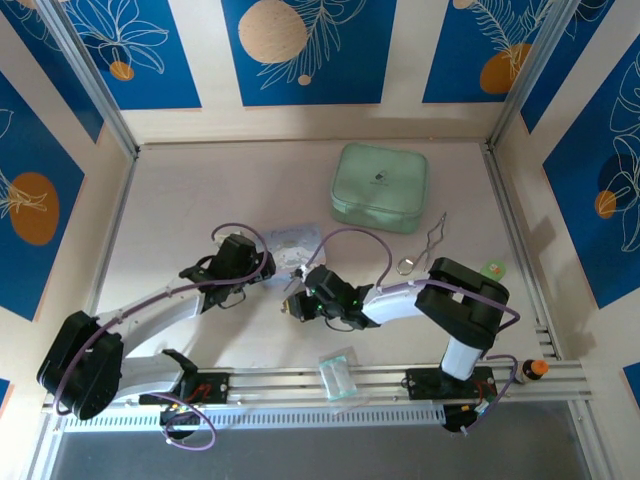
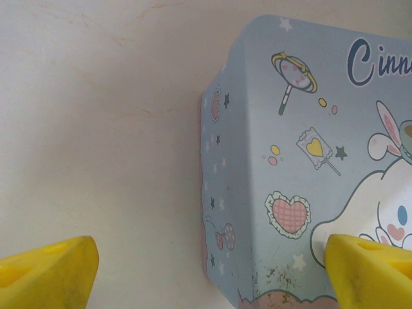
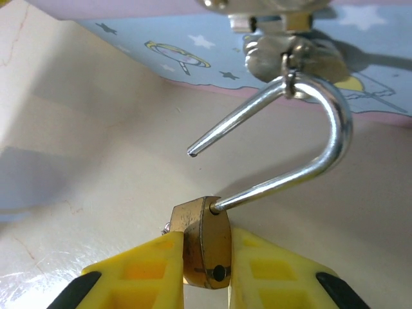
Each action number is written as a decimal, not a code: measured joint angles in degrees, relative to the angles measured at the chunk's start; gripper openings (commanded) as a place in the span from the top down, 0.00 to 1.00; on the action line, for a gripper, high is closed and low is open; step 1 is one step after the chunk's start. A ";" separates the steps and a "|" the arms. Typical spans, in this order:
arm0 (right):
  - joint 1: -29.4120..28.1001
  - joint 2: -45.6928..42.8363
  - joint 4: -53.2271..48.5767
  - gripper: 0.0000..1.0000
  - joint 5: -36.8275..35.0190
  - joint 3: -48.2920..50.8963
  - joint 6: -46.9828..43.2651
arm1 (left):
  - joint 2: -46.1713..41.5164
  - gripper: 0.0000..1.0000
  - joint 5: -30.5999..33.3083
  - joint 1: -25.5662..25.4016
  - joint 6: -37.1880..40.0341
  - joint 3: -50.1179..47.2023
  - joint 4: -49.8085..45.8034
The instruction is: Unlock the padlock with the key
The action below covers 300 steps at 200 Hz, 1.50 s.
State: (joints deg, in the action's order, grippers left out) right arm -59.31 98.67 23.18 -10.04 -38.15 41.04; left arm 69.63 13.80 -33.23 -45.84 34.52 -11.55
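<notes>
My right gripper (image 3: 207, 261) is clamped on the small brass-gold padlock (image 3: 205, 238). Its yellow fingers (image 3: 154, 264) press the body from both sides, mid-table, just near of the pastel-blue cartoon tin (image 3: 148, 38). The lock's thin silver U-shaped shackle (image 3: 338, 129) stands open: one leg sits in the body, the free tip is out in the air, and the bend hangs through the tin's silver metal hasp (image 3: 283, 55). My left gripper (image 2: 209, 273) is spread wide and grips nothing. It hovers at the tin's left side, one fingertip above the pale table (image 2: 96, 129), the other above the lid. A mint-green zip pouch (image 1: 380, 187) lies at the back, just right of centre.
</notes>
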 measured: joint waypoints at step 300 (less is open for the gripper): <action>4.26 -1.18 9.51 0.97 6.84 6.93 8.98 | 8.94 0.20 6.10 -12.94 61.27 11.28 -0.48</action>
State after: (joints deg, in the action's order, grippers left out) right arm -55.05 97.49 32.69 -3.20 -31.22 50.02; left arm 78.56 19.90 -46.17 15.42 45.80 -12.03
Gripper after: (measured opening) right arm 0.082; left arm 0.791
